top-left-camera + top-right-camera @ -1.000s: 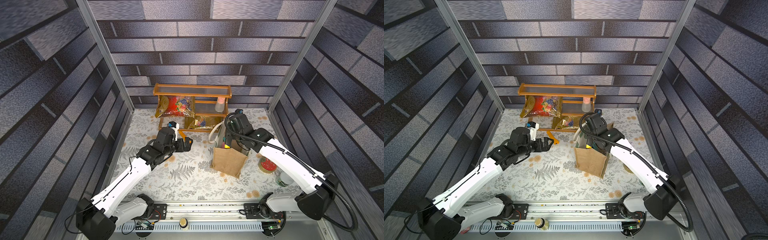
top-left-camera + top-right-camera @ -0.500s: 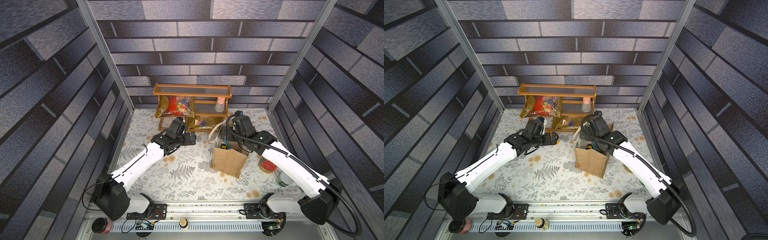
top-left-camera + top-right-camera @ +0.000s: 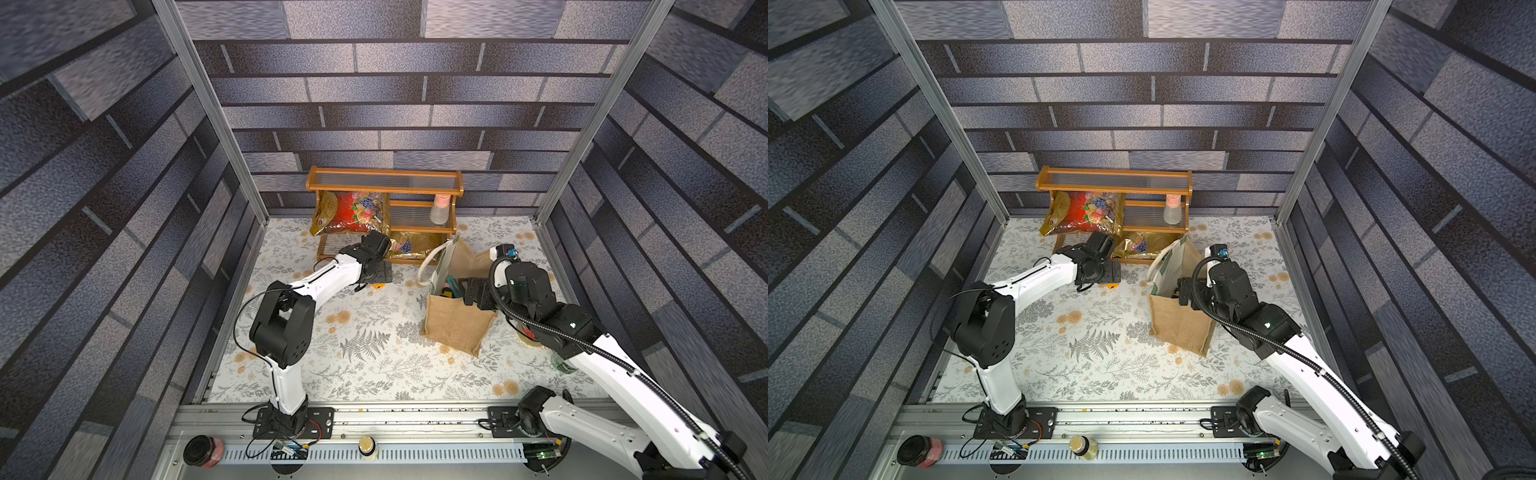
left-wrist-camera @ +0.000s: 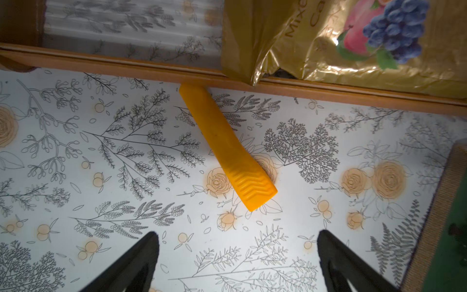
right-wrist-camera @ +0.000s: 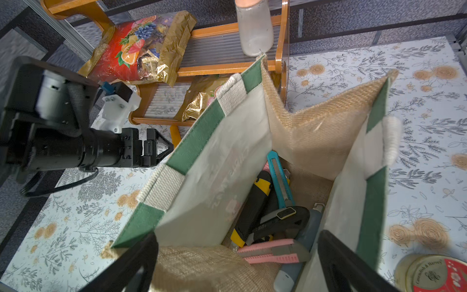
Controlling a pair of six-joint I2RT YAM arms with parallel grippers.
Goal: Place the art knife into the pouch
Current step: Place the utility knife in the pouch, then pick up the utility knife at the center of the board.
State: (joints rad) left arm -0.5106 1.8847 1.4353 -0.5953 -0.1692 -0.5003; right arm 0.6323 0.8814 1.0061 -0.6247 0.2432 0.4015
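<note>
The art knife [image 4: 227, 151], an orange one with a ribbed grip at one end, lies flat on the flower-patterned desk [image 3: 374, 365], outside the pouch [image 5: 316, 131]. Its smooth end reaches the bottom rail of the wooden shelf [image 3: 384, 187] and seems to slip just under it. The left tool [image 4: 237, 235] hangs over the desk near the knife's ribbed end, released, its two black fingers spread wide and clear of the knife, grasping nothing. In a top view only a small orange tip [image 3: 377, 286] of the knife shows past that tool. A gold snack bag [image 4: 353, 50] rests on the shelf's lowest level, just beside the knife's smooth end. In both top views the pouch [image 3: 457, 328] [image 3: 1179, 328] stands upright on the desk, near the shelf's front corner and well apart from the orange knife, its mouth gaping open. The right tool [image 5: 238, 236] is over that open mouth, also released, fingers wide and empty. Inside the pouch several cutters lie piled together: a pink one [image 5: 273, 252], a teal one [image 5: 278, 177], a yellow-and-black one [image 5: 252, 209] and a dark grey one [image 5: 285, 222]. A round tin [image 5: 434, 275] with a red lid sits on the desk just beside the pouch.
</note>
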